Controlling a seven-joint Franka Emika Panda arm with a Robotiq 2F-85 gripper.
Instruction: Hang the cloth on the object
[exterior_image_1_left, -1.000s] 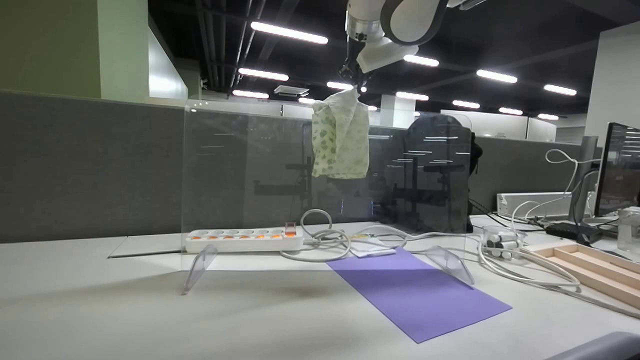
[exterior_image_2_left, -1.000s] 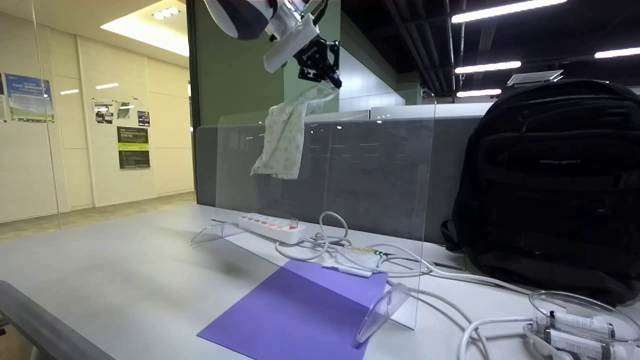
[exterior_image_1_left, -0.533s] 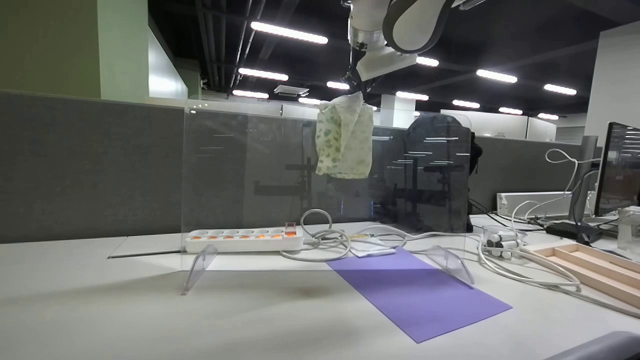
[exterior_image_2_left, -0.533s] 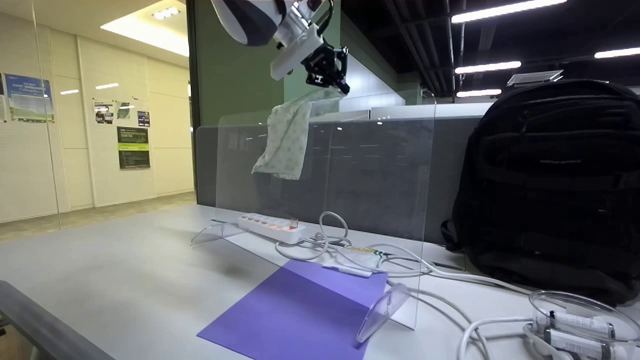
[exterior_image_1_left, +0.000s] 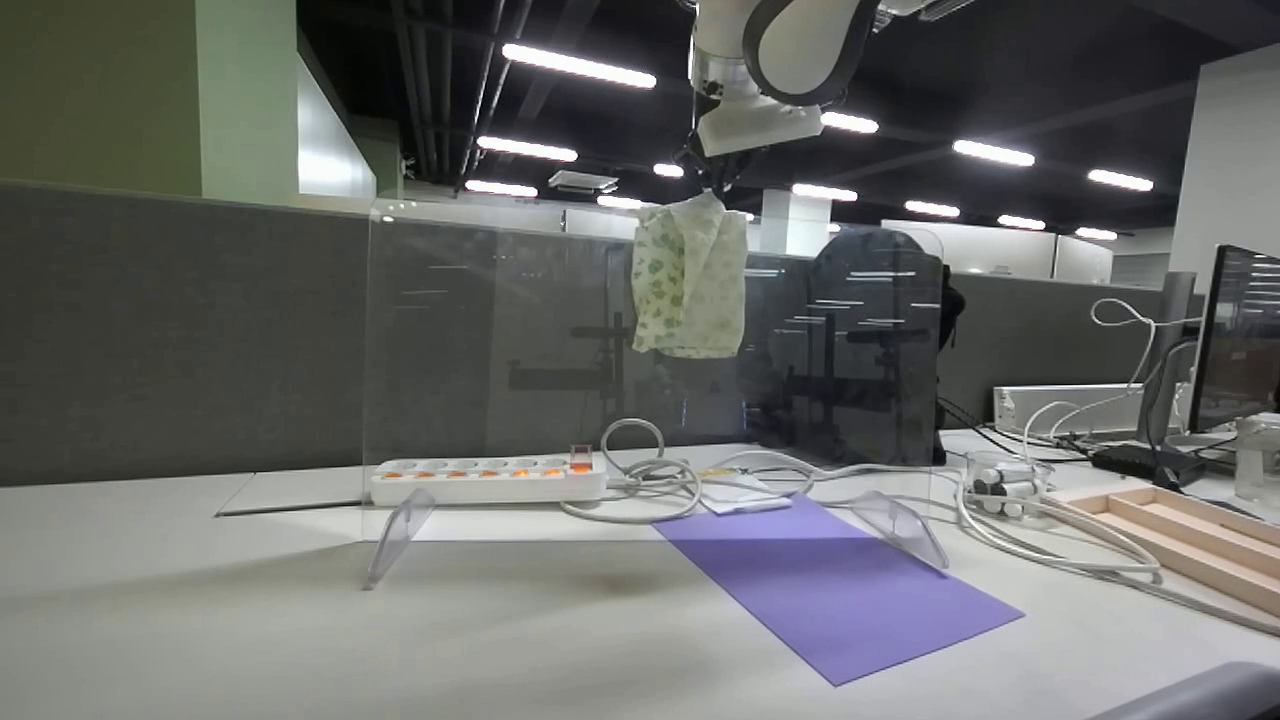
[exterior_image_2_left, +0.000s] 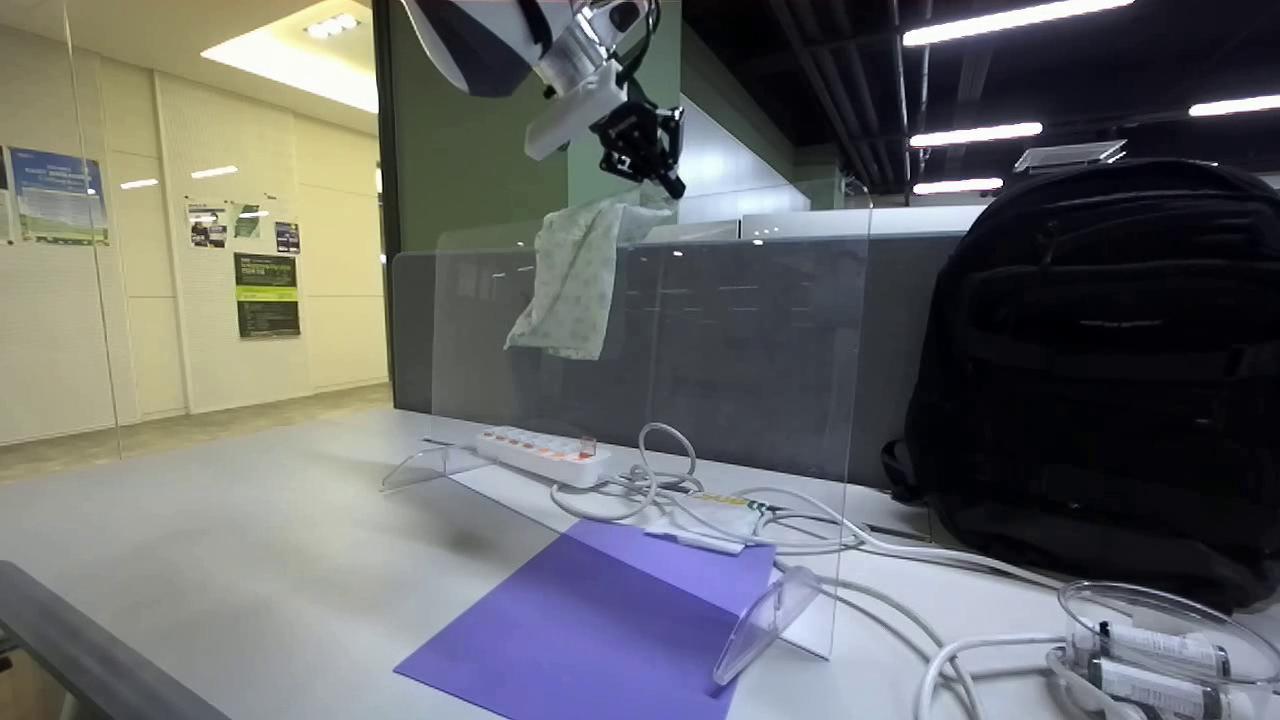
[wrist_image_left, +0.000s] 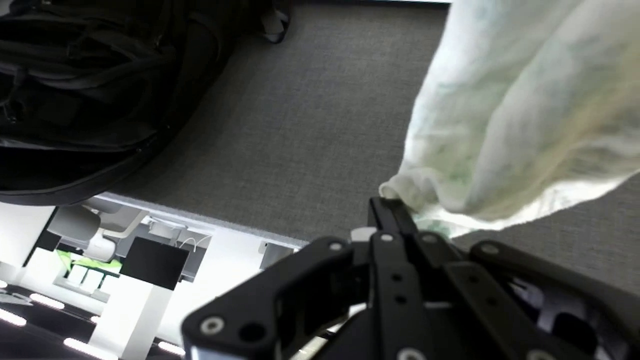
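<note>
At the lower end of the white robot arm (exterior_image_1_left: 800, 45): black two-finger gripper (wrist_image_left: 392, 204), angled downward in both exterior views. Wrist view shows its fingers (wrist_image_left: 384, 216) pressed together, clenched on a bunched end of the thin pale cloth (exterior_image_1_left: 690, 290) with a green leaf-like print. Remainder of the cloth spreads, creased, from the fingers into the upper right corner of that view.

Cloth position, both exterior views: at the top edge of the upright transparent rectangular panel (exterior_image_2_left: 760, 340) (glass or plastic, cannot tell which). Gripped end appears to lie past the edge on the far side; the larger part hangs down the near face, lower hem well above the white desktop (exterior_image_1_left: 200, 620). Whether the fabric bears on the edge cannot be told.

Panel stands on two clear curved feet (exterior_image_1_left: 400, 540); one rests partly on a flat purple rectangular sheet (exterior_image_1_left: 850, 600). Beyond the panel: long white plastic power strip (exterior_image_1_left: 488, 488) with orange switches (exterior_image_1_left: 521, 474), pale looped cable (exterior_image_1_left: 655, 466) at one end of it, and small white packet (exterior_image_1_left: 745, 503) at the sheet's edge.

Farther out: dark grey fabric partition (exterior_image_1_left: 180, 350) along the back of the desktop; large black fabric backpack (exterior_image_2_left: 1100, 380) in front of the partition; clear round container (exterior_image_2_left: 1078, 618) holding small white-labelled bottles (exterior_image_2_left: 1165, 645); pale wooden tray (exterior_image_1_left: 1180, 540) with long compartments near the container; black flat monitor (exterior_image_1_left: 1240, 340) past the tray.
</note>
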